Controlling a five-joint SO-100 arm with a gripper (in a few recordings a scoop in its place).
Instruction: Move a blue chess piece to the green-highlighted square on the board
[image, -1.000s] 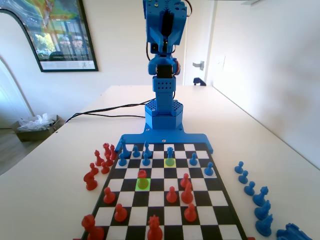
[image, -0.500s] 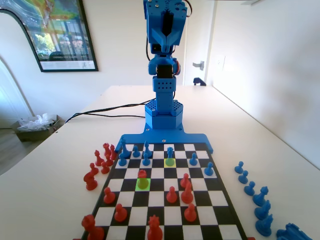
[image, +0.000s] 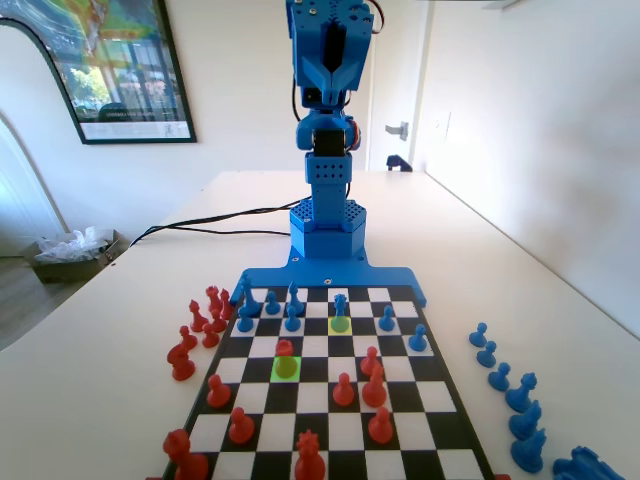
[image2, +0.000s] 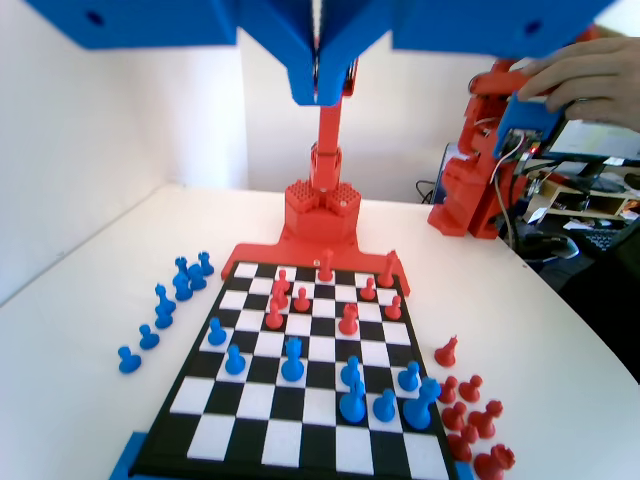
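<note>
A slender blue plastic chessman with a knobbed top (image: 340, 305) stands far on the chequered board (image: 400, 410), while the raised blue fingers (image2: 322, 85) are pressed together.

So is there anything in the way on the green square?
Yes. A red piece stands on the green square. The blue piece stands on the yellow-green square, further back and to the right in the fixed view. The gripper hangs high above.

Black-and-white chequered board (image: 330, 405) with dark edge, one bright green-highlighted square (image: 286, 367), red pawns (image: 343, 390).
</note>
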